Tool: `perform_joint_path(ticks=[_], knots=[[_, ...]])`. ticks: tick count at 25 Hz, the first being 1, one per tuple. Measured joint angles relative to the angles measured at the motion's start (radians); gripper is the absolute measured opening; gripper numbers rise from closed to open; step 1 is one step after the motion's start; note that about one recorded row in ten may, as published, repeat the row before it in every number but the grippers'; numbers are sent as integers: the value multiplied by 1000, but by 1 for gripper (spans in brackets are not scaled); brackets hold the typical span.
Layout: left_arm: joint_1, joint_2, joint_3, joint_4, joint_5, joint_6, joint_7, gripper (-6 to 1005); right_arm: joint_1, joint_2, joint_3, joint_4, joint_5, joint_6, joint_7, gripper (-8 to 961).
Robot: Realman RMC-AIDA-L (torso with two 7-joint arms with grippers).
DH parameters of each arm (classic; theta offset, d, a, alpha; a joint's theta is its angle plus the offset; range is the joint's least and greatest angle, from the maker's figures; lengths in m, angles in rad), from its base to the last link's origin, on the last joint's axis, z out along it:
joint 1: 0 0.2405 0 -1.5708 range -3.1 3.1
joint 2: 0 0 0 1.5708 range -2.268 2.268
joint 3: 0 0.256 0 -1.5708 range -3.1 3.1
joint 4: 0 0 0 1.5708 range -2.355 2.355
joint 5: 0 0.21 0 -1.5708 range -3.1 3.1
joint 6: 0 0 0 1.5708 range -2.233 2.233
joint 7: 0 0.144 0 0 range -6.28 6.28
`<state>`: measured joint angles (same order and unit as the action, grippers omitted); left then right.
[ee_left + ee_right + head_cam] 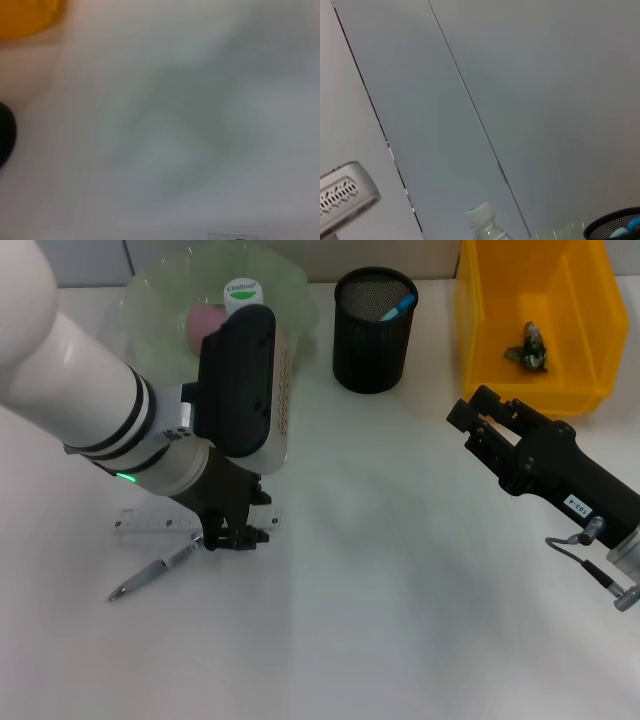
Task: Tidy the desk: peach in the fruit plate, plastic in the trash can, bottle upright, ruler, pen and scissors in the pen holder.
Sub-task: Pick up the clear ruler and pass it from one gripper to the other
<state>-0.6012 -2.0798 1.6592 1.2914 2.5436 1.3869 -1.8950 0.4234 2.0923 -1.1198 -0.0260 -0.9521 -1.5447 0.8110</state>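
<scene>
On the left of the white desk [400,620], the left gripper [232,536] is lowered onto the clear ruler [150,523], with the silver pen [152,574] lying just beside it; whether its claw is spread or pinching the ruler cannot be told. The step in hand appears to be picking up the ruler, and the next move would call for a lift, then a carry to the black mesh pen holder [373,332] behind. Farther back, the green fruit plate [290,285] already holds the pink peach [203,322], and the bottle [243,292] stands upright, largely hidden by the arm. The pen holder shows something blue inside; scissors cannot be made out. On the right, the yellow trash can [480,330] contains a crumpled scrap of plastic [529,348], and the right gripper [470,412] hovers in front of it, its claw's state unclear.
</scene>
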Motion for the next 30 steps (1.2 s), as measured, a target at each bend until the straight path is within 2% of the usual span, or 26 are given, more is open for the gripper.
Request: perform_joint_path(ticks=[9,12,15,22,23,24,30], knots=[[91,6,-58,197,-71,3,3,376,0,0,0,0,1,0,3,428],[121,9,-95,255,-140,10,7,376,0,0,0,0,1,0,4,428],[150,11,-169,300,-266,29,26,376,0,0,0,0,1,0,5,428],[176,11,-294,321,-515,66,58,376,0,0,0,10,0,0,5,428],[176,11,-294,321,-515,66,58,376,0,0,0,12,1,0,5,428],[173,11,-329,290,-612,60,70,376,0,0,0,13,1,0,5,427],[151,7,-343,214,-716,21,89,377,0,0,0,16,-1,0,5,427]])
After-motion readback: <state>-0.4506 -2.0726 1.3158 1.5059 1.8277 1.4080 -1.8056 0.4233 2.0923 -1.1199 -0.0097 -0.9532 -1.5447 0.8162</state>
